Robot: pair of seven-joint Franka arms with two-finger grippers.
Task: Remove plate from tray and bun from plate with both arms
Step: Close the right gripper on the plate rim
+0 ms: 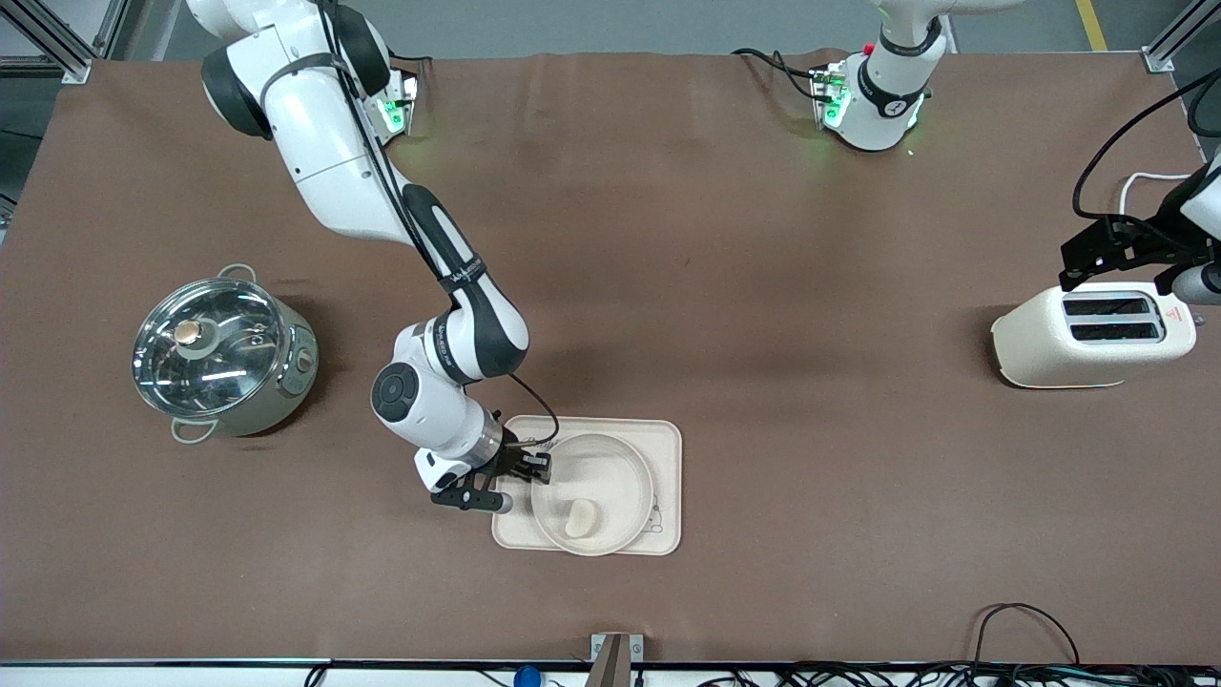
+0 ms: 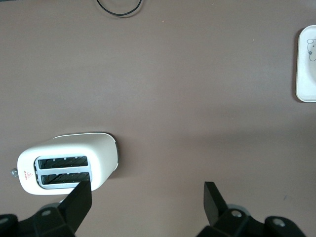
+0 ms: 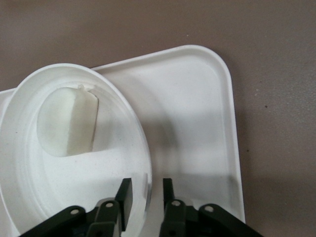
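Plate (image 1: pixel 593 493) on tray (image 1: pixel 668 448), lower centre of front frame; bun (image 1: pixel 581 518) in plate, toward its lower edge. Lidded pot (image 1: pixel 221 356) at mid-left, contents not visible. Right gripper (image 1: pixel 534 467) straddling plate rim, fingers (image 3: pixel 125 196) one inside, one outside (narrow gap, still closing, not yet clamped on rim). Left gripper (image 2: pixel 148 197) spread wide, holding nothing, waiting over toaster (image 1: pixel 1092 336) at right edge. Left wrist view alone shows tray's rabbit drawing (image 2: pixel 311 47).

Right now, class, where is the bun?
The bun lies in the plate, which sits on the tray near the front camera; the right gripper straddles the plate's rim.
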